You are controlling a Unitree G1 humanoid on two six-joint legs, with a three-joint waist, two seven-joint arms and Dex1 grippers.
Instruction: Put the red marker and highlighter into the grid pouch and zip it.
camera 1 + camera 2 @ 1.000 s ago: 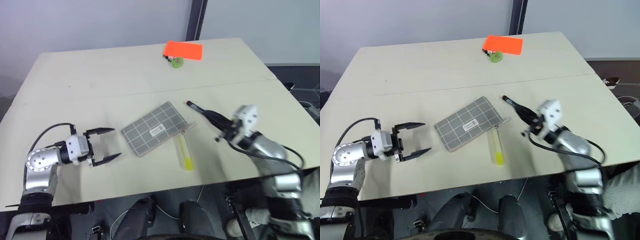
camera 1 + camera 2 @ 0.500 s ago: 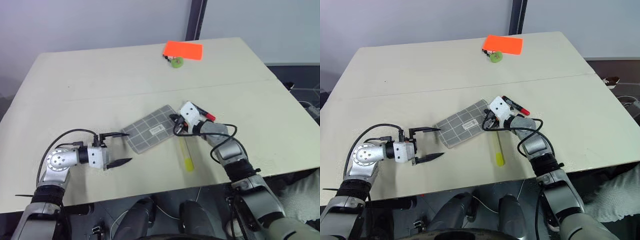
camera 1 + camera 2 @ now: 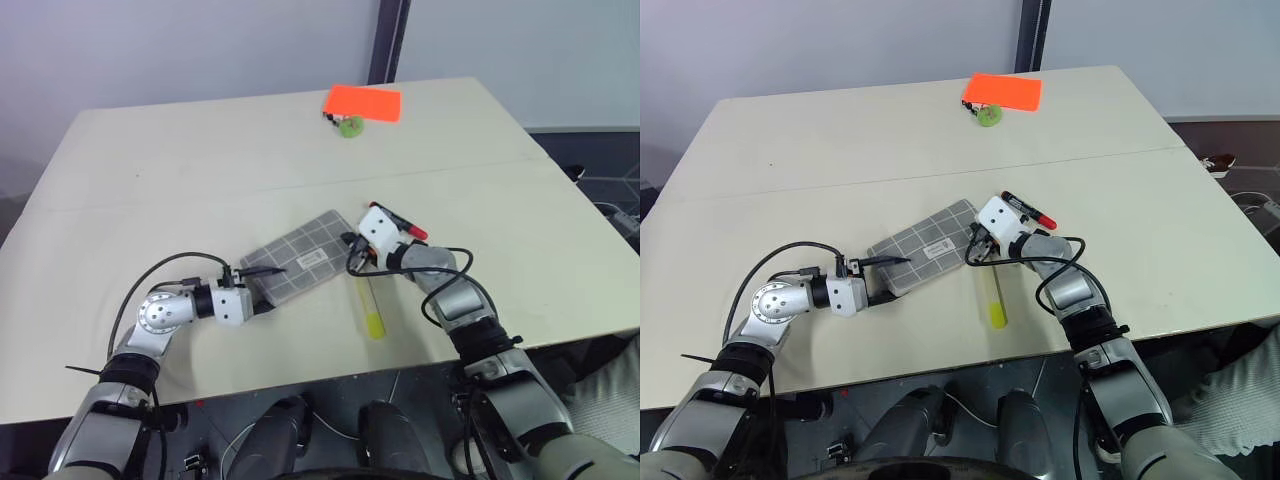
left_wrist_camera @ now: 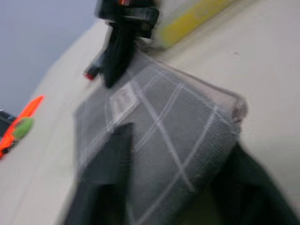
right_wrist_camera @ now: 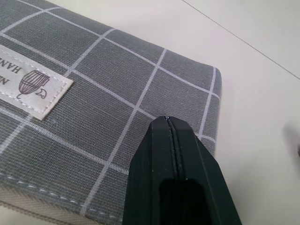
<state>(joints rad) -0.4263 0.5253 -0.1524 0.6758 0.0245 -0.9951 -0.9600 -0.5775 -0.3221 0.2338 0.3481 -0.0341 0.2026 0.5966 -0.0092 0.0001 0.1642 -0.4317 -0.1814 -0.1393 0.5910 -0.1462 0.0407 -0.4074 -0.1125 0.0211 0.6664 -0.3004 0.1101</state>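
the grid pouch lies flat near the middle of the table, label up, and it now has me at both ends. a second ago my left gripper stood well off to the side with its fingers spread wide; it has slid in and narrowed onto the pouch's near corner, one finger over the fabric and one under, as the left wrist view shows. i judge that a pinch on the corner, though whether it is firm i cannot tell. my right gripper, fingers pressed together with nothing between them, has swung in from the open table and rests its tip at the far end of the pouch, by the zipper side. the red marker lies just behind that wrist, and the highlighter lies just beside the pouch's end, both outside it. so nothing is loaded yet; i read this as bracing the pouch so the zipper can be worked open.
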